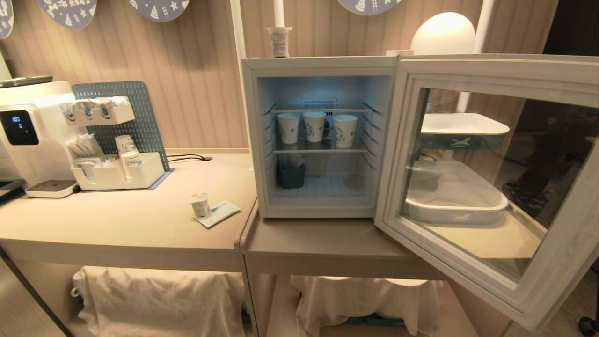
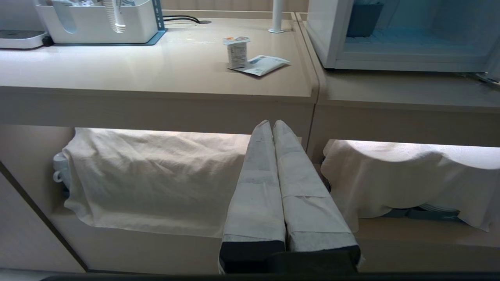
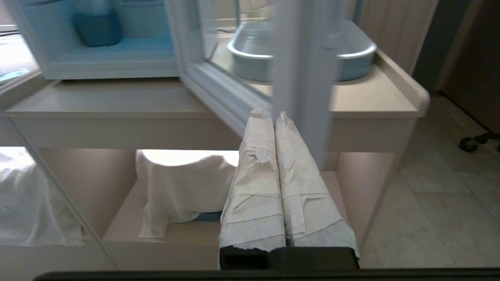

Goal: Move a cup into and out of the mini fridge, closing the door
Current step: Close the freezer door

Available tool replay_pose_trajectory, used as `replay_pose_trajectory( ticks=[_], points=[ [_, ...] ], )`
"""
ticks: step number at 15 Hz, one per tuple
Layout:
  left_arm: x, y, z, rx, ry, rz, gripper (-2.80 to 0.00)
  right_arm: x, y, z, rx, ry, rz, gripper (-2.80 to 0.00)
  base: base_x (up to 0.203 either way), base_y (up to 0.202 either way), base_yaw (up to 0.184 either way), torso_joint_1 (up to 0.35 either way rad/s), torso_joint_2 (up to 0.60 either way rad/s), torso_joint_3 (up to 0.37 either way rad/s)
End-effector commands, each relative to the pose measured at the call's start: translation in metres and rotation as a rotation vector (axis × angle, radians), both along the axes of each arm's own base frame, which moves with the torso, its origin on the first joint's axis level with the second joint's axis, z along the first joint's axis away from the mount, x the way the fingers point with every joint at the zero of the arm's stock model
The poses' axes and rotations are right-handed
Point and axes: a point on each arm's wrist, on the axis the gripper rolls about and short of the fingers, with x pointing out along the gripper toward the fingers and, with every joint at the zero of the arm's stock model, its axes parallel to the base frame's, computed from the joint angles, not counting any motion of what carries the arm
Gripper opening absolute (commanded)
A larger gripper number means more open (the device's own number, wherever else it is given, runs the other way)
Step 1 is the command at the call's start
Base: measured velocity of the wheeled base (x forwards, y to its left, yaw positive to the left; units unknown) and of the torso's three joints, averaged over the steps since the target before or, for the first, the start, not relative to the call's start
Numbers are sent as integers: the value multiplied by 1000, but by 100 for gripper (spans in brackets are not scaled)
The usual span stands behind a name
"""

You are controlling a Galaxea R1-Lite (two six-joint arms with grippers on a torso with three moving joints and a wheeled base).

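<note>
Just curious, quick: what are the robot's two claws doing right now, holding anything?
Left gripper: closed, empty, below the beige counter.
Right gripper: closed, empty, by the grey-blue glass door.

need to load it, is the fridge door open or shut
Open: the grey-blue glass-windowed door stands swung out to the right, baring the white mini fridge's wire shelves.

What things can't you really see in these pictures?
- Under both white cloths: shelf contents covered, head view.
- Inside the dark bin in the mini fridge: its walls hide it.
- Print on the cup: too small.
- The door: top right corner cut off, head view.
</note>
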Motion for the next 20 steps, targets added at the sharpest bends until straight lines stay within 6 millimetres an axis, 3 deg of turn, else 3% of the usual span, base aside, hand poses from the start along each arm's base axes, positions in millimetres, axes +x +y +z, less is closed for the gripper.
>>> replay_pose_trajectory(
  ticks=[1,6,10,12,14,16,18,20],
  points=[
    [0,0,-1,-1,2,0,-280,0,0,0,-1,1,0,-280,0,-189,0,2,2,2],
    [0,0,-1,-1,2,0,-280,0,0,0,-1,1,0,-280,0,-179,-2,3,0,3],
    [0,0,-1,-1,2,0,-280,-2,0,1,5,34,-5,-280,0,-20,0,1,1,-1],
    [0,0,-1,-1,2,0,-280,-12,0,24,68,62,-4,-280,0,0,0,0,0,0],
    [0,0,-1,-2,4,0,-280,-3,-1,51,210,134,-30,-280,0,0,0,0,0,0],
    [0,0,-1,-2,5,0,-280,32,-1,80,309,257,-101,-280,0,0,0,0,0,0],
    [0,0,-1,-2,2,0,-280,89,-4,99,378,342,-199,-280,0,0,0,0,0,0],
    [0,0,-1,-1,5,0,-280,152,-20,107,455,393,-286,-280,0,0,0,0,0,0]
  ],
)
